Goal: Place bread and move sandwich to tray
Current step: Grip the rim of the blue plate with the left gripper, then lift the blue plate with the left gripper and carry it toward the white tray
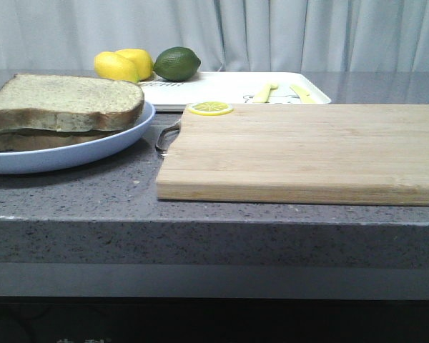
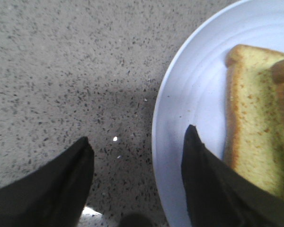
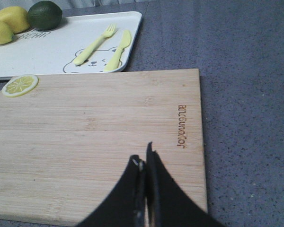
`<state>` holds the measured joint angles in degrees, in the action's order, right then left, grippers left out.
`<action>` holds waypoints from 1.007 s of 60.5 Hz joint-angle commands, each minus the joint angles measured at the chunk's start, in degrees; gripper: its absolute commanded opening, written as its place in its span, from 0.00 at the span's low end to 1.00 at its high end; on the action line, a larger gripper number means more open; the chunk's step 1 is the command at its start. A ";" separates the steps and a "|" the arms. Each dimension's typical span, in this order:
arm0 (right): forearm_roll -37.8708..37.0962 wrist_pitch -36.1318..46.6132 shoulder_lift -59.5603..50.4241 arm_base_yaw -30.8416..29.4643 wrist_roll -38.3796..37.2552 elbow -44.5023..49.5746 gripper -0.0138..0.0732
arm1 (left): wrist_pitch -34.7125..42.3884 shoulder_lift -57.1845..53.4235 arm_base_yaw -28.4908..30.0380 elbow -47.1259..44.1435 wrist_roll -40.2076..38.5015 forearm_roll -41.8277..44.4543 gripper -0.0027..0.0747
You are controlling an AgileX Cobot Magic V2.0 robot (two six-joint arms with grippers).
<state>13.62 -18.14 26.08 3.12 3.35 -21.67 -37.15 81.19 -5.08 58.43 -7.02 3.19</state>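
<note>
I judge the bread step is done: my left gripper [image 2: 137, 142] hangs with its jaws apart over the rim of the round pale blue plate [image 2: 180, 94], one finger above the plate, the other above the counter. Next I should close on the plate's rim and move it with the sandwich; the thick tan-crumbed, brown-crusted bread slice [image 1: 61, 101] lies on top of the stack on that plate; I see no egg from here. The large white rectangular tray [image 3: 52, 49] waits at the back, holding two lemons, a lime and pale yellow cutlery. My right gripper [image 3: 144, 161] hovers pressed together over the wooden cutting board [image 1: 300, 153]. Speckled grey stone counter [image 1: 200, 229]; grey curtain [image 1: 272, 32] behind.
</note>
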 commanded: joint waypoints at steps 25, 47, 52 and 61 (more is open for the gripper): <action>0.31 4.76 0.14 -0.14 -0.06 -1.48 0.09 | 3.32 3.47 -0.47 2.87 0.06 -1.87 0.53; 0.31 4.76 0.14 -0.14 -0.06 -1.48 0.09 | 4.33 5.15 -0.47 2.87 0.06 -3.91 0.01; 0.31 4.76 0.14 -0.14 -0.06 -1.48 0.09 | 4.18 4.83 -0.11 3.80 0.06 -3.91 0.01; 0.31 4.76 0.14 -0.14 -0.06 -1.48 0.09 | 0.19 3.78 3.40 7.31 7.54 -13.82 0.01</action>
<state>13.83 -18.14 26.08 3.12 3.35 -21.67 -37.14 87.55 -3.55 62.52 -4.66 -5.50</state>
